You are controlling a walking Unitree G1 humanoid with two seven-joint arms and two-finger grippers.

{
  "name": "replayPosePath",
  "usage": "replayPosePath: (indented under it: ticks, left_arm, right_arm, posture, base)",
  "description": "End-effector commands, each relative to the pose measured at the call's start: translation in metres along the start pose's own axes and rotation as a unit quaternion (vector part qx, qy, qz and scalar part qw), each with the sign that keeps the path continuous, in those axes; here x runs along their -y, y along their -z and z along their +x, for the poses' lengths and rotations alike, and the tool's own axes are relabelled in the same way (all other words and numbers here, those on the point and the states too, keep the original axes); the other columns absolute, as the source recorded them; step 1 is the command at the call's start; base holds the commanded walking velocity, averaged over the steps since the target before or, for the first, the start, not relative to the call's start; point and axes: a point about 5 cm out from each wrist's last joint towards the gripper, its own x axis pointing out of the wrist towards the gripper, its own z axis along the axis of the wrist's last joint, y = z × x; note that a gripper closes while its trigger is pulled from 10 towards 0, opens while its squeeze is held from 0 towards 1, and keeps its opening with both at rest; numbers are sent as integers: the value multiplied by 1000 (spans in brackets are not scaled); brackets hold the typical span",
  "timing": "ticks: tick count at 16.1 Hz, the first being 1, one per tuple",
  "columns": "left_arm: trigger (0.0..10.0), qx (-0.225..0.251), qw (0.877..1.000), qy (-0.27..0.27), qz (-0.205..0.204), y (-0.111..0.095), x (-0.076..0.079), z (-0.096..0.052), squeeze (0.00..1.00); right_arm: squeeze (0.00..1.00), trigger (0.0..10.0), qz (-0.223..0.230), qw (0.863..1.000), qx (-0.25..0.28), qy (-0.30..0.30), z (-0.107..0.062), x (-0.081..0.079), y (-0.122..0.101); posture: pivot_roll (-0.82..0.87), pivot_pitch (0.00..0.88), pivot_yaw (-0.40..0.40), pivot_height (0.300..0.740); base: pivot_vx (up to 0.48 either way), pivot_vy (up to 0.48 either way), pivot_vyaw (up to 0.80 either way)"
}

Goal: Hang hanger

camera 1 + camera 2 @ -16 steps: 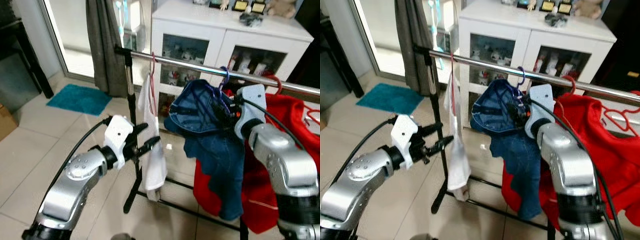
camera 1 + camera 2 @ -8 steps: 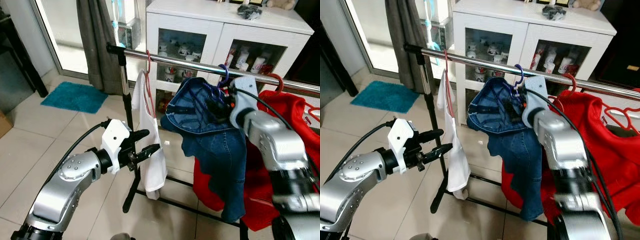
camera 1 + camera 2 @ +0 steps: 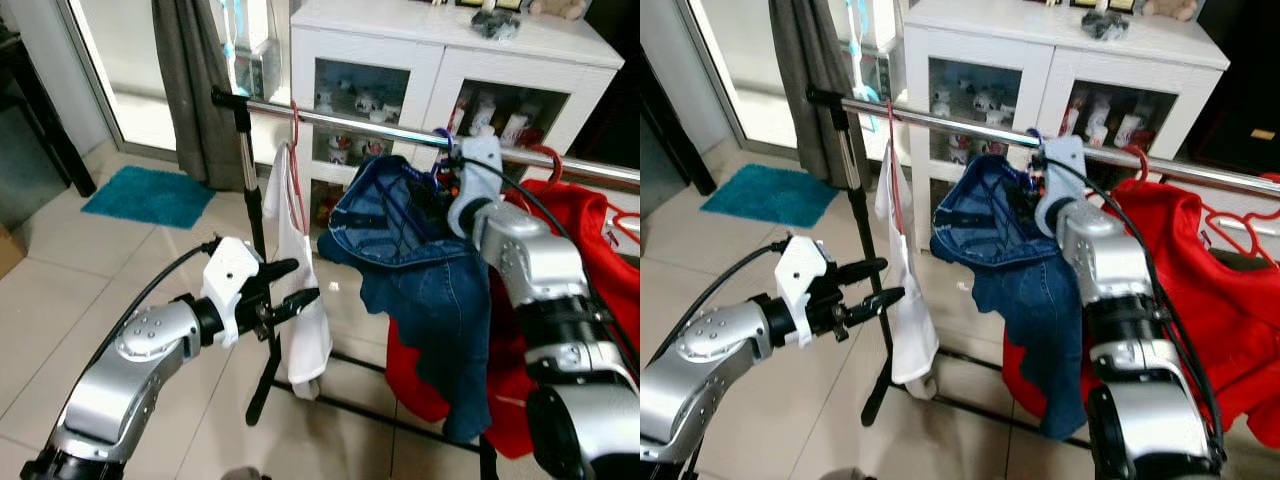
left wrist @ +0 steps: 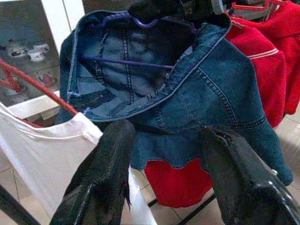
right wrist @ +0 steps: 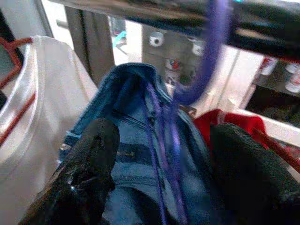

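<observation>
A purple hanger (image 5: 206,61) carries a blue denim garment (image 3: 430,290), and its hook curls over the metal rail (image 3: 380,128). My right gripper (image 5: 166,130) is up at the rail just under the hook. It is open, with the hanger's purple wire running between the spread fingers (image 5: 93,159). My left gripper (image 3: 303,280) is held lower, in front of a white garment (image 3: 300,250) on a red hanger. It is open with nothing between its fingers (image 4: 108,159).
Red garments (image 3: 570,260) hang on the rail to the right of the denim. The rack's upright pole (image 3: 245,170) stands at the left end. Behind are a white glass-door cabinet (image 3: 400,50), a grey curtain (image 3: 195,90) and a teal mat (image 3: 150,195) on the tiled floor.
My right gripper has moved a little sideways, and its wrist is still level with the rail. The left arm has hardly moved.
</observation>
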Motion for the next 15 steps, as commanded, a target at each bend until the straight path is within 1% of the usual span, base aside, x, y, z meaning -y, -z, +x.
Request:
replayPosePath:
  ticks: [1, 6, 15]
  left_arm:
    - [10000, 2, 1000, 8, 7, -4, 0, 1, 0]
    - [10000, 1, 1000, 11, 8, -4, 1, 3, 0]
    - [10000, -1, 1000, 9, 13, -3, 0, 5, 0]
  right_arm:
    - [0, 0, -4, 1000, 9, -7, 2, -1, -4]
    - [0, 0, -10, 1000, 1, -18, 6, -1, 0]
    - [0, 0, -11, 1000, -4, -14, 10, 1, 3]
  posture:
    - [56, 0, -22, 723]
    - [55, 0, -22, 723]
    - [53, 0, -24, 723]
  base:
    - [0, 0, 0]
    - [0, 0, 0]
    - [0, 0, 0]
